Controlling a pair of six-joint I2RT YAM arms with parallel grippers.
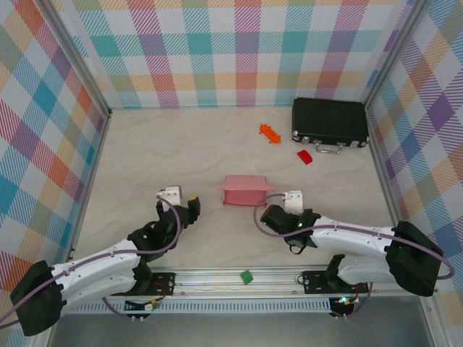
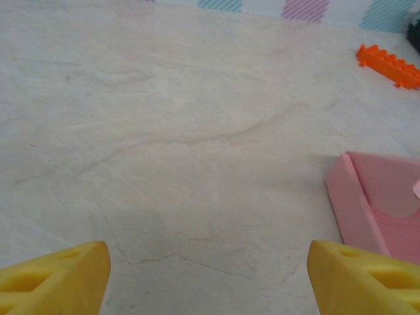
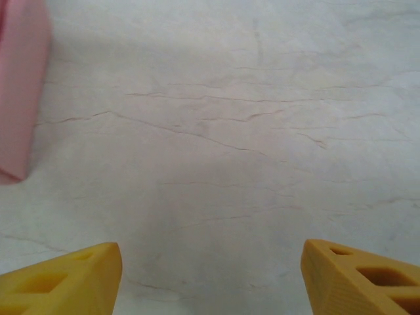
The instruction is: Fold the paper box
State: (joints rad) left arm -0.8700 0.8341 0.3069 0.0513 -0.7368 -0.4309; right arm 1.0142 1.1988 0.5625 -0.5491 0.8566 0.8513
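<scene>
The paper box (image 1: 246, 191) is a small pink card piece lying in the middle of the table, with one flap pointing left and one right. Its left side shows at the right edge of the left wrist view (image 2: 384, 210), where a raised wall and an open inside are visible. Its right end shows at the top left of the right wrist view (image 3: 20, 92). My left gripper (image 1: 182, 210) (image 2: 209, 262) stands open to the box's left, over bare table. My right gripper (image 1: 278, 215) (image 3: 211, 262) stands open just right of the box and nearer to me, with nothing between its fingers.
A black hard case (image 1: 329, 123) lies at the back right. An orange toothed piece (image 1: 269, 134) (image 2: 387, 65) lies to its left and a small red piece (image 1: 305, 156) in front of it. A green bit (image 1: 247, 275) sits on the front rail. Plaid walls close three sides.
</scene>
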